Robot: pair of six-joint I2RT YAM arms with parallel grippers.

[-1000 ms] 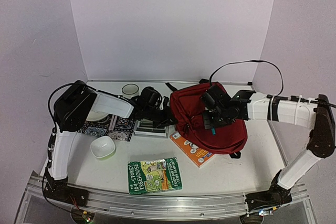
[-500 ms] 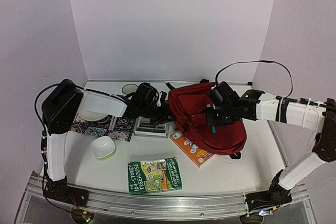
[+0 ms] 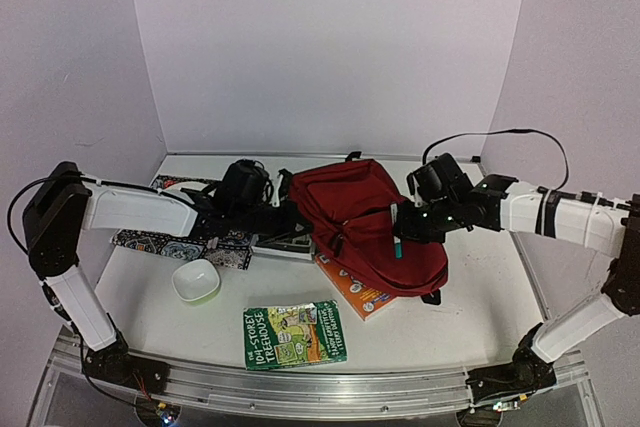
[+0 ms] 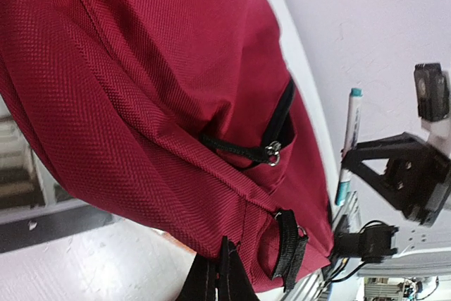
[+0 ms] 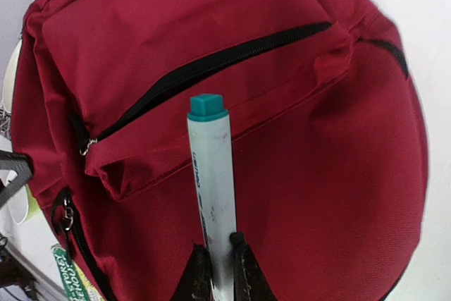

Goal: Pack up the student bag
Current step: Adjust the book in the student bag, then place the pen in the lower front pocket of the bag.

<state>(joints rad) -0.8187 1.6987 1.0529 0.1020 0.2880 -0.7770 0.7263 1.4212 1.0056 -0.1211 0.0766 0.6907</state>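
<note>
— Overhead first. Whereabouts of the student bag [image 3: 360, 217]?
— Lying mid-table toward the far side, its near edge over an orange book [image 3: 352, 292]. Left gripper [image 3: 288, 215] at its left edge; right gripper [image 3: 398, 221] above its middle, marker [image 3: 397, 239] pointing down. Green book [image 3: 295, 335] near the front edge, white bowl [image 3: 196, 280] to the left.
— Left wrist next?
— Mostly red fabric, zipper pull [image 4: 272, 151] dangling at the front pocket. Fingers [image 4: 208, 287] clenched together, pinching the bag's edge.
— And the right wrist?
— Clamped on the white marker, teal cap [image 5: 208, 106] at the far end, hanging over the bag just below the black zipper [image 5: 211, 65] of the pocket.
</note>
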